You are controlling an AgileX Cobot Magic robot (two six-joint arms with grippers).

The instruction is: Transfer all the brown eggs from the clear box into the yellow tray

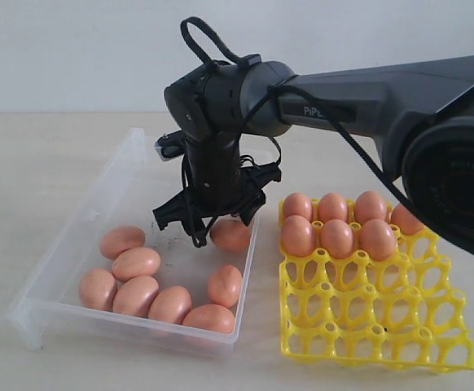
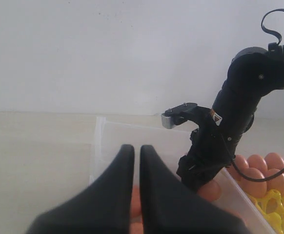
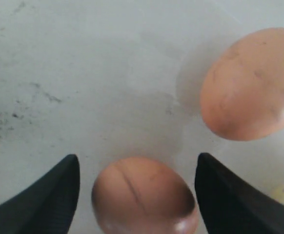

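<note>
The clear box [image 1: 74, 236] holds several brown eggs [image 1: 136, 263] bunched at its near end, plus two brown eggs near its right wall. My right gripper [image 1: 219, 228] reaches across and hangs over the farther of those two. In the right wrist view it [image 3: 137, 157] is open, the egg [image 3: 144, 197] lying between the fingers without touching either, and a second egg [image 3: 252, 85] rests beside it. The yellow tray [image 1: 375, 318] carries several eggs [image 1: 337, 238] in its two far rows. My left gripper [image 2: 137, 148] is shut and empty, held level in front of the box.
The right arm [image 1: 367, 98] stretches over the tray's far side into the box. The box's right wall [image 1: 252, 244] stands close to the egg under my right gripper, and its floor [image 3: 83, 87] has dark specks. The tray's front rows [image 1: 367, 326] are empty cups. Beige tabletop [image 1: 41, 147] surrounds both.
</note>
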